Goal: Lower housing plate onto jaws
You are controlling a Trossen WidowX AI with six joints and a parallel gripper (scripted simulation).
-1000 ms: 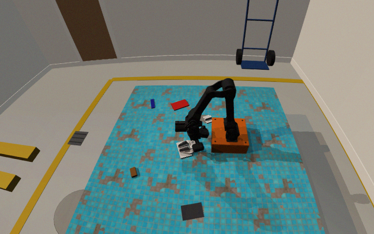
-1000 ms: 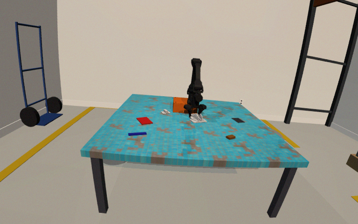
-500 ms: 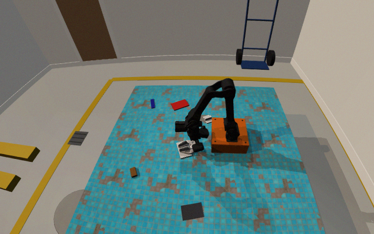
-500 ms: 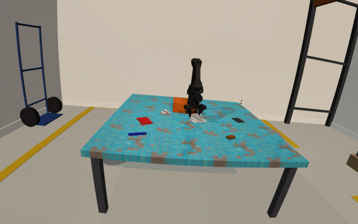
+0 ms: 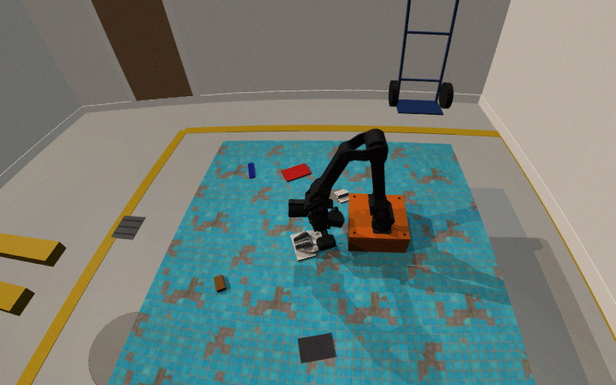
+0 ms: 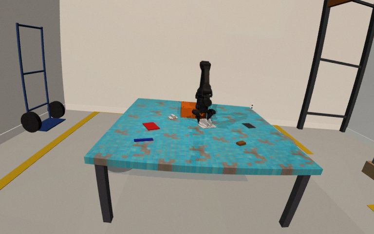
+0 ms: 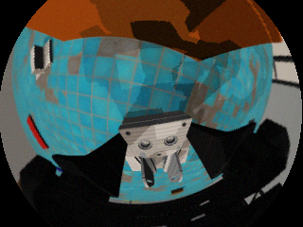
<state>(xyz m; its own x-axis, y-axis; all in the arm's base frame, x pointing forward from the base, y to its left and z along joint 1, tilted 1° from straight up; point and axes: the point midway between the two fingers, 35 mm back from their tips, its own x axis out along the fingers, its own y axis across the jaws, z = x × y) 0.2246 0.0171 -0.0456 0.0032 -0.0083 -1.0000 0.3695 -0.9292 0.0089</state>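
Observation:
The pale housing plate (image 7: 156,131) is between my fingers, with two round stubs or pins showing on its face and a dark edge towards the arm's base. My gripper (image 5: 321,234) (image 6: 204,118) (image 7: 154,128) is shut on it, one black finger at each side. Two grey jaws (image 7: 148,173) (image 7: 174,169) stick out from beyond the plate, side by side, pointing away from the arm's base. They lie over the white base (image 5: 305,256) (image 6: 211,126) on the table. Whether the plate sits fully down on the stubs cannot be told, as the fingers hide its sides.
The orange arm base (image 5: 363,217) (image 6: 186,112) is close behind. A small white part (image 5: 341,196) (image 6: 173,117) lies beside it. A red plate (image 5: 296,172) (image 6: 151,126), a blue bar (image 5: 251,170) (image 6: 143,139), a brown block (image 5: 220,283) (image 6: 241,143) and a dark plate (image 5: 317,347) (image 6: 248,126) lie farther off.

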